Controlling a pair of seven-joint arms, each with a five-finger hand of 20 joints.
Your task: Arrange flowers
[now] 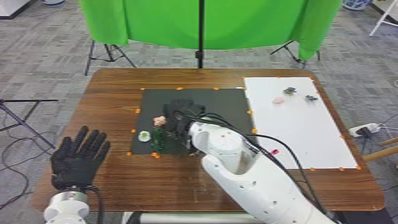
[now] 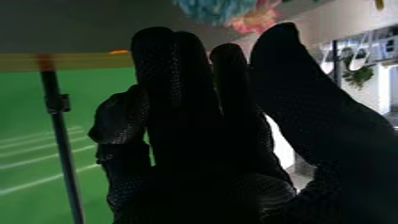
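Observation:
The right hand point(image 1: 183, 111) is over the dark mat point(image 1: 226, 100), beside a pink flower point(image 1: 160, 120) with green stems point(image 1: 158, 141) below it. A white-and-green flower point(image 1: 144, 135) lies left of the stems. In the right wrist view, the right hand point(image 2: 200, 120) is open with its fingers mostly straight, and a blue flower point(image 2: 216, 10) and a pink flower point(image 2: 257, 20) appear beyond the fingertips. The left hand point(image 1: 76, 162) rests open at the table's left side. On the white sheet point(image 1: 298, 125) are dark bluish flowers point(image 1: 290, 90), a pale pink one point(image 1: 278, 100) and a red one point(image 1: 274, 151).
Orange tape marks point(image 1: 155, 155) line the mat and sheet on the brown table point(image 1: 115, 100). The right arm point(image 1: 249, 175) crosses the table's front part, with black cables alongside. A green backdrop point(image 1: 151, 25) stands behind the table.

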